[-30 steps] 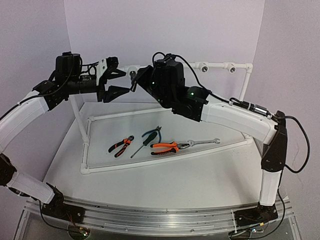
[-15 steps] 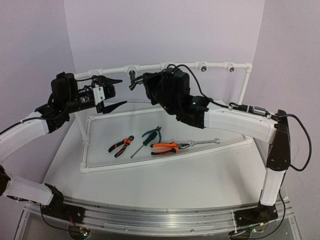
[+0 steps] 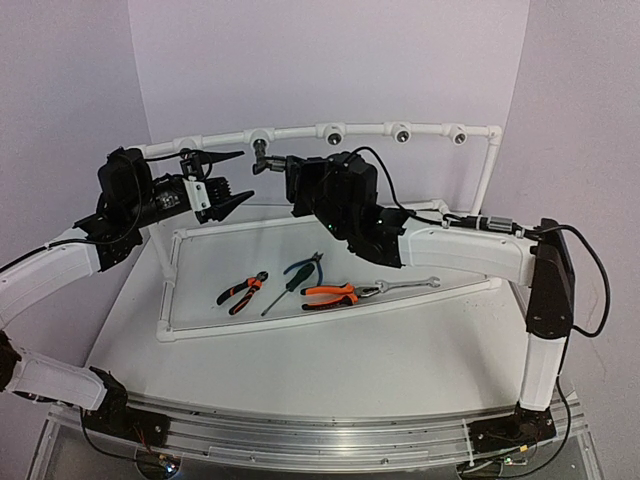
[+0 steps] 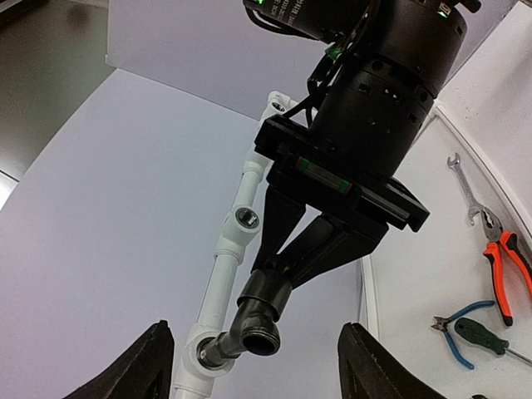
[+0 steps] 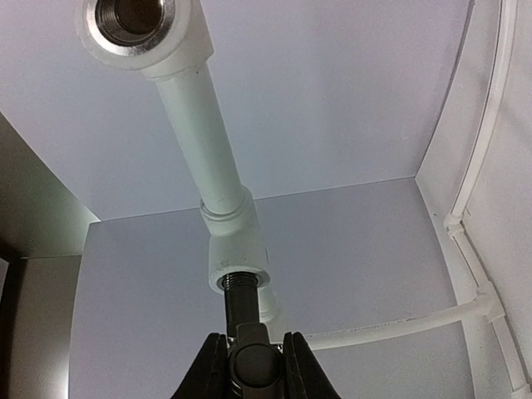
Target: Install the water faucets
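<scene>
The black faucet (image 5: 248,353) sits between my right gripper's fingers, its threaded end entered in a white tee fitting (image 5: 236,253) on the top pipe. My right gripper (image 5: 253,370) is shut on it. In the left wrist view the faucet (image 4: 262,309) shows its open round mouth and joins the tee (image 4: 202,356). In the top view the faucet (image 3: 259,158) is at the second tee from the left, with the right gripper (image 3: 273,164) just right of it. My left gripper (image 3: 240,177) is open and empty, just left of and below the faucet, apart from it; its fingertips (image 4: 151,366) frame the faucet.
A white pipe frame (image 3: 320,312) lies on the table, holding orange-handled pliers (image 3: 240,290), a second pair (image 3: 334,294), a green screwdriver (image 3: 295,275) and a wrench (image 3: 410,285). Four more tees (image 3: 400,131) sit along the top pipe. Another tee socket (image 5: 137,25) is above.
My left gripper has drawn back left and dropped lower, staying open. My right arm's wrist has swung lower and rightward, uncovering a tee, while its gripper stays on the faucet at the second tee from the left.
</scene>
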Controlling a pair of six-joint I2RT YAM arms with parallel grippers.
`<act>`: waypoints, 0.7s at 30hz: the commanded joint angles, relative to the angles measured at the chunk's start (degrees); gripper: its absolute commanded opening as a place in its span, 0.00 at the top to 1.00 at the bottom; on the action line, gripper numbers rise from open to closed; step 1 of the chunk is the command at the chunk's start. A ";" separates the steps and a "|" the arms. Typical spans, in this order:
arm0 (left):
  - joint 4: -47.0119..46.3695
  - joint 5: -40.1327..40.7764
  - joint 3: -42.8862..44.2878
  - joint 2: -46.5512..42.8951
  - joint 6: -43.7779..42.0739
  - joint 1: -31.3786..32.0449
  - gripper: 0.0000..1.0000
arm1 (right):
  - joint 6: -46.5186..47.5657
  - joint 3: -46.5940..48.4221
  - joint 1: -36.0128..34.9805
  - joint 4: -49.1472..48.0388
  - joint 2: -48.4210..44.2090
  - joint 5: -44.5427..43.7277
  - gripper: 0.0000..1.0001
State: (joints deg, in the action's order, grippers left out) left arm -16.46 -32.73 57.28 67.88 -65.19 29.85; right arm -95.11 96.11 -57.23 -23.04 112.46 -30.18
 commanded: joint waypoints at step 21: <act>3.15 4.03 1.38 -0.07 -2.96 -0.12 0.37 | 4.45 -4.68 -0.80 6.17 -0.37 6.09 0.41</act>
State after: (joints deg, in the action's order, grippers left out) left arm -13.37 -29.60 57.28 68.25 -67.72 29.85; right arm -95.46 93.78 -57.12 -23.08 112.62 -27.93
